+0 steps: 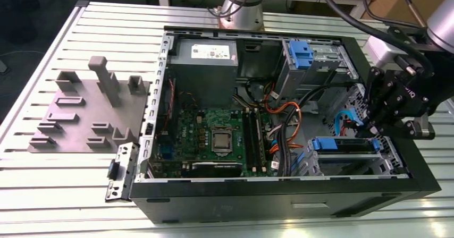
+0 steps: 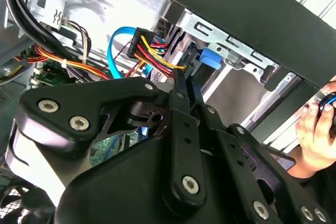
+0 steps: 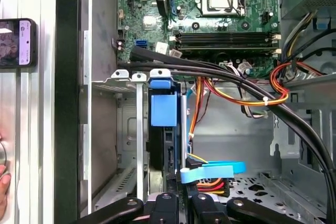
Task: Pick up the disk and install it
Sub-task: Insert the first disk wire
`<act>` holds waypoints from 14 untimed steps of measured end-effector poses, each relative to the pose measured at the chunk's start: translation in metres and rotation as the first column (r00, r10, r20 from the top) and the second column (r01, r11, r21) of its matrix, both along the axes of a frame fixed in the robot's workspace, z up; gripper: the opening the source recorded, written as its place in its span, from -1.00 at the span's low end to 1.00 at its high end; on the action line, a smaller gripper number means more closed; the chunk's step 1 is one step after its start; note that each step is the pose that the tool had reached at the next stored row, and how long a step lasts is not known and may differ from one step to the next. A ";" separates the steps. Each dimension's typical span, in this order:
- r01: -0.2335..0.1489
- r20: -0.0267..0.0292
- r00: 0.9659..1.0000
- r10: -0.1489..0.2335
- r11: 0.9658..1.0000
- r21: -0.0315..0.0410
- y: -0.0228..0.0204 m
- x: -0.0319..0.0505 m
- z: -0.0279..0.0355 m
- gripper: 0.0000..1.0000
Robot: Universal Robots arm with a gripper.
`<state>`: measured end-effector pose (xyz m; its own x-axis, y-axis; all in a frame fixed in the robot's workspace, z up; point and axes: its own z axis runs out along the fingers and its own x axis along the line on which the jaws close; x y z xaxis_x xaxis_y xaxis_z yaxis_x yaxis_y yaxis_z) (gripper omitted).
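The disk sat in the drive bay at the near corner of the open case, toward the exterior view's right. What showed of it was a blue plastic frame along its upper edge. The bay's silver walls hid its flat faces.

In the first wrist view the disk appeared edge-on as a narrow strip between the bay's metal rails. A blue tab stood at one end, and a blue ribbon cable and a bundle of red and yellow wires lay by the other. That view also took in the motherboard.

The exterior view gave the layout. The disk stood on edge, and its long blue edge ran across that view, parallel to the case's near wall. The grey fixture plate lay well apart, at that view's left.

The second wrist view showed the gripper closely, which the exterior view did not. Its two slim black fingers were drawn together with a narrow slit between them, and something thin was most likely pinched there. The tips reached toward the bay, near the wire plug. A person's hand showed at that picture's edge, outside the case.
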<state>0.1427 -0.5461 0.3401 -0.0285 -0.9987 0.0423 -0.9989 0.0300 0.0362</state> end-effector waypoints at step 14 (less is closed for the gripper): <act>-0.006 0.064 0.998 0.006 1.000 0.003 -0.0041 -0.0156 -0.0014 -0.67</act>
<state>0.1271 -0.5502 0.3388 -0.0249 -0.9990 0.0376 -0.9993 0.0239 -0.0281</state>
